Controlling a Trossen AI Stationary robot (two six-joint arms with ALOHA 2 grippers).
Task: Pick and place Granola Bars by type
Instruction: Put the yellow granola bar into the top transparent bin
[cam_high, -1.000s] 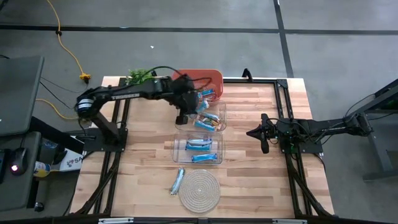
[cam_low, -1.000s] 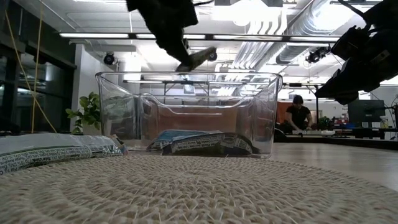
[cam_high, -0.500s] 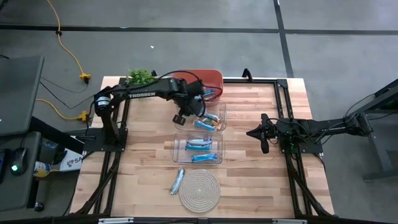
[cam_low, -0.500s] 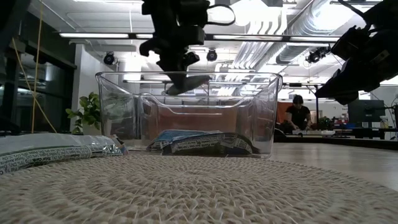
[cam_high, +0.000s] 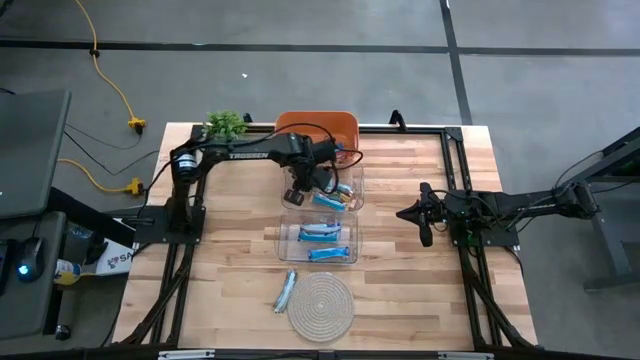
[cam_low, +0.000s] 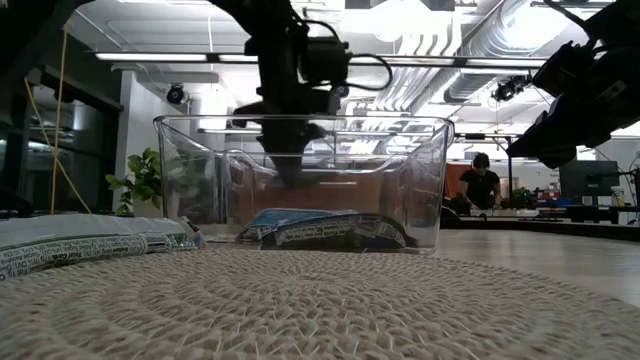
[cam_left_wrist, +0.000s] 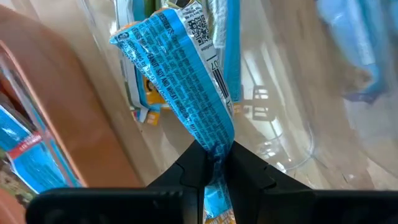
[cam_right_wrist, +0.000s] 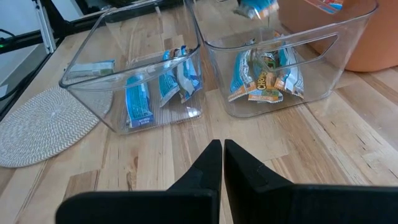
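Left gripper (cam_left_wrist: 214, 163) jaws pinch a blue granola bar (cam_left_wrist: 186, 87) over a clear bin (cam_high: 335, 190); right gripper (cam_right_wrist: 222, 152) jaws closed, empty.

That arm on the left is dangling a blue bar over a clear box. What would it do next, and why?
Probably open its fingers and drop it. The left gripper pinches a blue bar by one end, hanging inside the far clear bin, where similar bars already lie. The right gripper waits shut, off to the side.
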